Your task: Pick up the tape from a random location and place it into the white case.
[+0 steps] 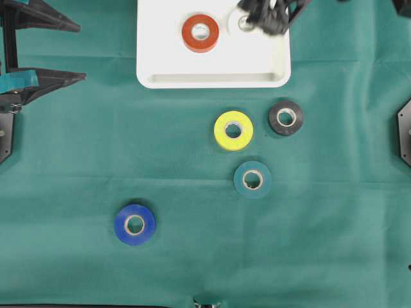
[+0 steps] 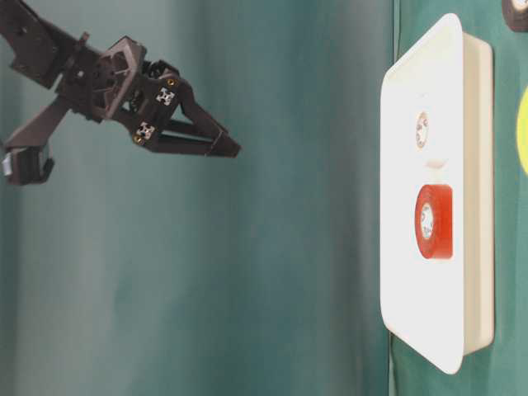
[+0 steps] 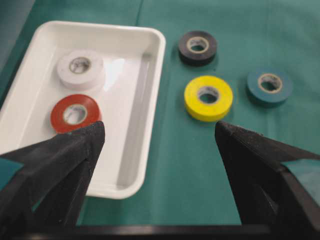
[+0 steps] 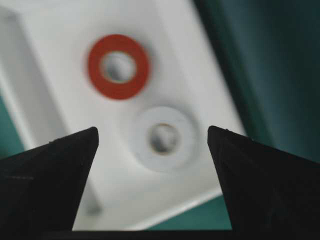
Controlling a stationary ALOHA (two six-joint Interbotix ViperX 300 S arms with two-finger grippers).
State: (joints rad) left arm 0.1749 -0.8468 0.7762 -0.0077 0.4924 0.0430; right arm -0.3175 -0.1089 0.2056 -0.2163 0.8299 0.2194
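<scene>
Overhead, the right tool (image 1: 273,16) hung above the far right corner of the white case (image 1: 212,78), its fingers spread wide and empty, with the white tape (image 4: 162,137) lying flat in the case directly beneath the gap between them. The red tape (image 1: 200,33) lay flat beside it in the same case, the two near but apart. By the look of it the white roll had just been let go, so the step in hand was probably clearing away; doing that well would mean lifting straight up with the fingers kept apart, so neither tip catches the roll or the raised rim, before swinging toward the next roll on the desk. The left tool (image 3: 160,137) sat at the far left edge of the desk, also fully open and holding nothing, well apart from every roll. Counted, there were six rolls of tape in all: two in the case, red and white, and four on the green cloth of the desk, namely the yellow tape (image 1: 233,130), the black tape (image 1: 286,117), the teal tape (image 1: 252,179) and the blue tape (image 1: 135,224). Yellow, black and teal clustered just below the case toward the right; blue lay alone nearer the front left. One case, two tools.
</scene>
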